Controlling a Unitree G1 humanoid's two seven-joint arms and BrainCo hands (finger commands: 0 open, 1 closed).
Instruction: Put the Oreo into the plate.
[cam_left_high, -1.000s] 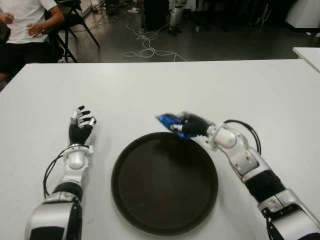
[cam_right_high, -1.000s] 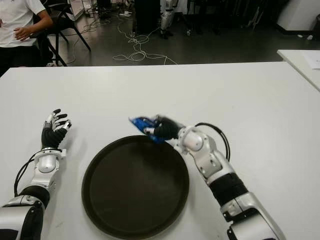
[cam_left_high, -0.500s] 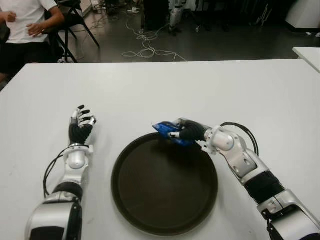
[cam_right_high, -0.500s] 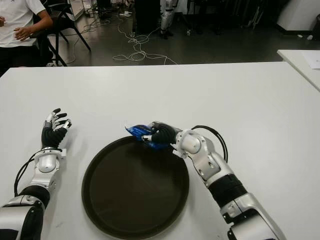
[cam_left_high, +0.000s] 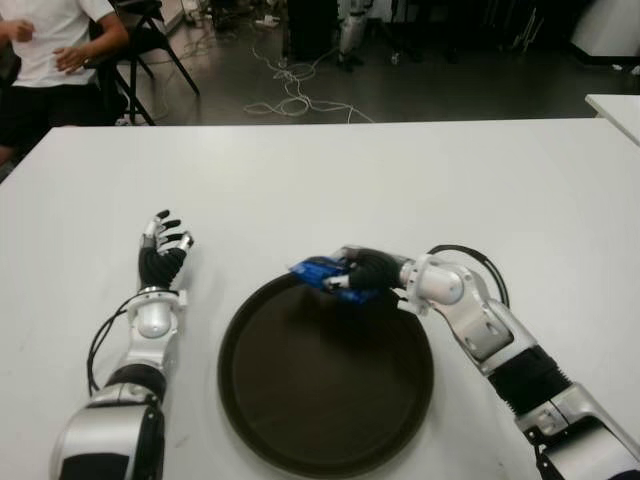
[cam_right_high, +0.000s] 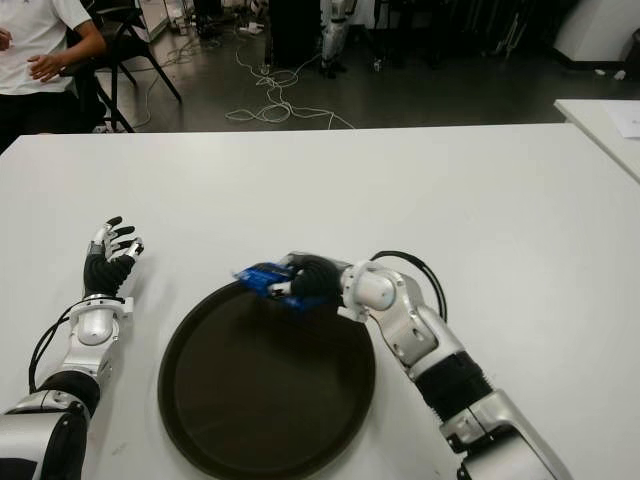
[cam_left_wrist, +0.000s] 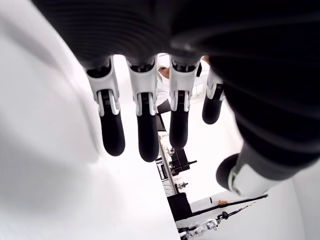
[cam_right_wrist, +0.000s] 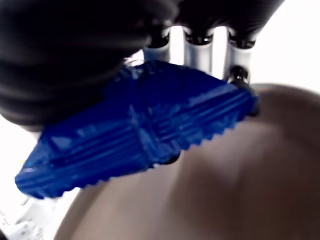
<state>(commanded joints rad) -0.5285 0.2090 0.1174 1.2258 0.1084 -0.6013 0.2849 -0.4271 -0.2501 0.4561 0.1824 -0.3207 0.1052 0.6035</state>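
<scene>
Holding the Oreo (cam_left_high: 318, 272), a blue crinkle-edged packet, my right hand (cam_left_high: 362, 272) reaches in from the right over the far rim of the plate (cam_left_high: 250, 400). My fingers (cam_right_wrist: 197, 50) are curled around the packet, pinching it against the palm; in the right wrist view its serrated blue edges stick out on both sides of my grip, with the dark brown surface of the plate just beneath. The packet's free end points toward my left and hangs above the plate's far inner edge; I cannot tell whether it touches the plate.

The plate is a round, dark, shallow dish sitting on the white bench (cam_left_high: 400, 180), directly in front of me between my two arms. A black cable loops off my right wrist above the bench.

My left hand (cam_left_high: 162, 250) shows to the left of the plate, well apart from it, palm facing inward. Its fingers (cam_left_wrist: 142, 130) are spread straight and hold nothing.

Beyond the far edge of the bench, at the upper left, a person (cam_left_high: 50, 50) in a white shirt sits on a chair, and cables (cam_left_high: 290, 90) lie tangled on the dark floor.
</scene>
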